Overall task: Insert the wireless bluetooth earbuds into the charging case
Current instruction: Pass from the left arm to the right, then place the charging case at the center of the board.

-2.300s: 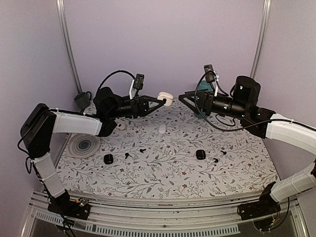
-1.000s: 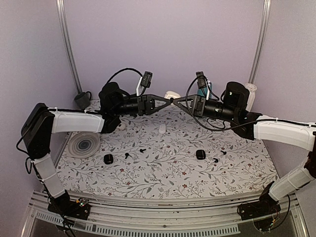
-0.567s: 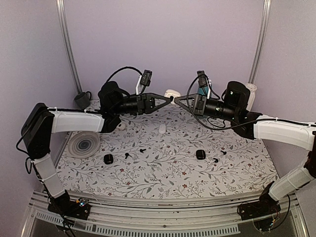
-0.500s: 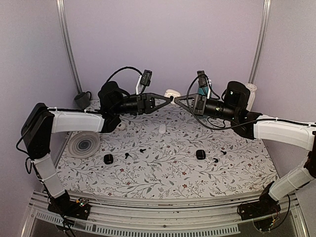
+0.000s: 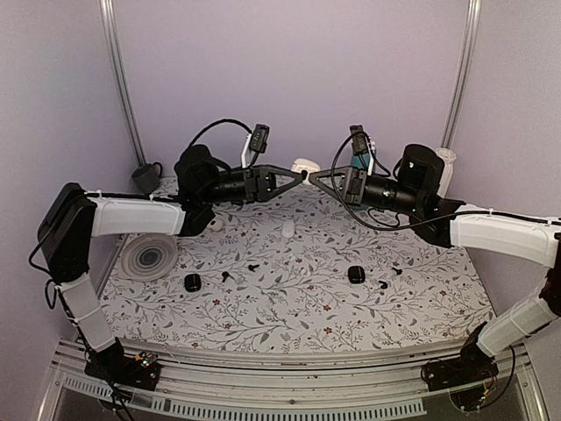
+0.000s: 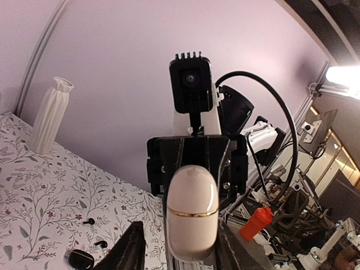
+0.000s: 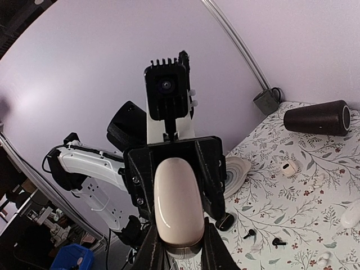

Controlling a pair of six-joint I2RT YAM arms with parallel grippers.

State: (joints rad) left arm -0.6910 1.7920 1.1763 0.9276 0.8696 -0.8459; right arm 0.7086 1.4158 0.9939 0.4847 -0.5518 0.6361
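1. My two arms meet tip to tip in the air above the far half of the floral desk [image 5: 289, 311].
2. The white charging case [image 6: 192, 197] sits between the two tips, lid shut, with a thin gold seam line across it.
3. My right pincer [image 7: 180, 230] pinches the case, with both fingers pressed against its lower sides.
4. My left pincer [image 6: 180, 233] stands slightly spread around the same case. One finger shows a clear gap to it. The other lies just beside it, and I cannot tell whether it touches.
5. The black earbuds [image 5: 252, 265] lie scattered on the desk nearer the arm bases, well apart from both pincers and from the raised case.
6. Two small black cases [image 5: 192, 281] lie among them.
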